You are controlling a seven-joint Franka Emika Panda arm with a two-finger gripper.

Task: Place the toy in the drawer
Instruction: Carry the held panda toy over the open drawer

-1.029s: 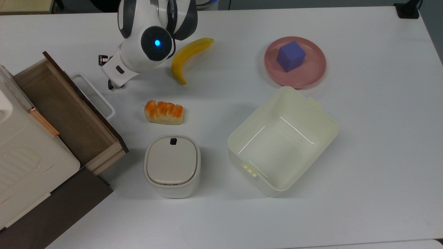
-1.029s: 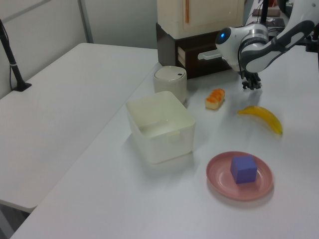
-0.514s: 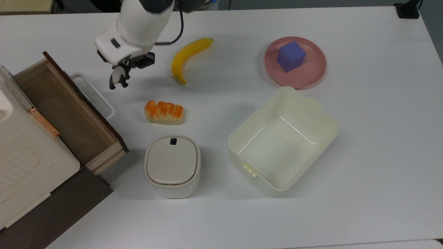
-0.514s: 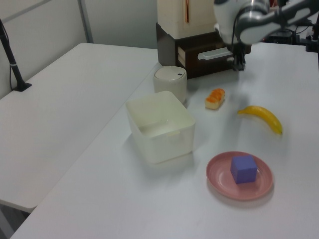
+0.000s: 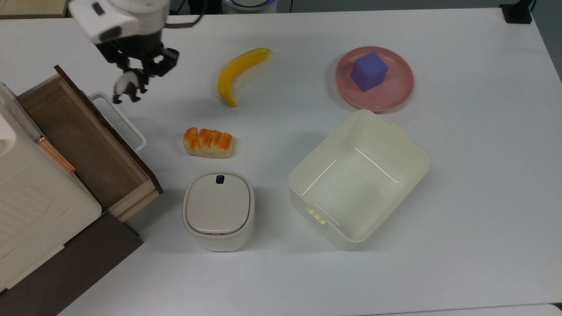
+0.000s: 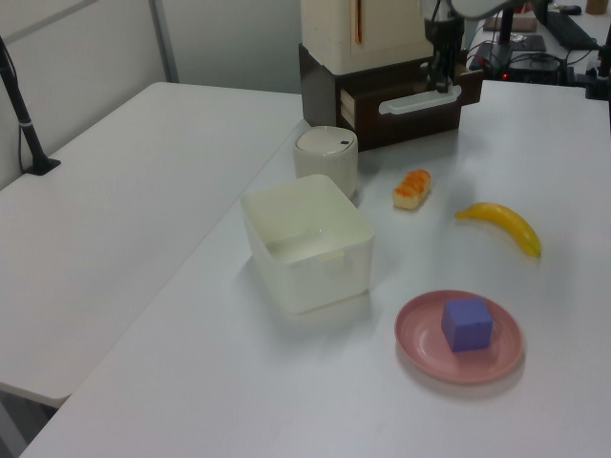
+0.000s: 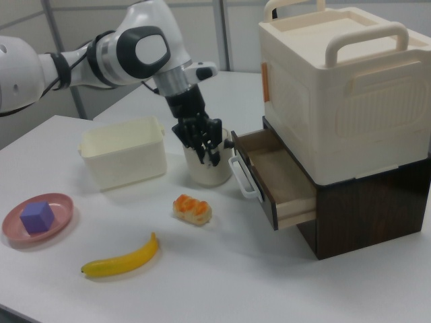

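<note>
The desk (image 5: 461, 197) carries the whole scene, and most of what lies on it has no part in the job: the cream bin (image 5: 358, 177), the pink plate (image 5: 395, 94) with its purple cube (image 5: 369, 71), the lidded white container (image 5: 218, 210), the banana (image 5: 239, 72) and the bread roll (image 5: 208, 142).

At the top view's left stands the cabinet (image 5: 30, 184), and the drawer (image 5: 88, 140) is pulled out wide, its wooden floor bare and its white loop handle (image 5: 120, 120) pointing toward the desk's middle. So the opening step looks done and nothing has gone in.

The arm reaches in from the top view's far left corner, and the gripper (image 5: 131, 72) hangs above the desk just beyond the drawer's front panel. Its jaws are clenched on the toy (image 5: 126, 90), the little panda, which dangles below them, clear of the desk surface, near the far end of the handle but outside the drawer.

By my judgement the pick-up is finished and the carry is under way. What is left: bring the toy over the front panel, above the open wood floor, lower it, then let go.
</note>
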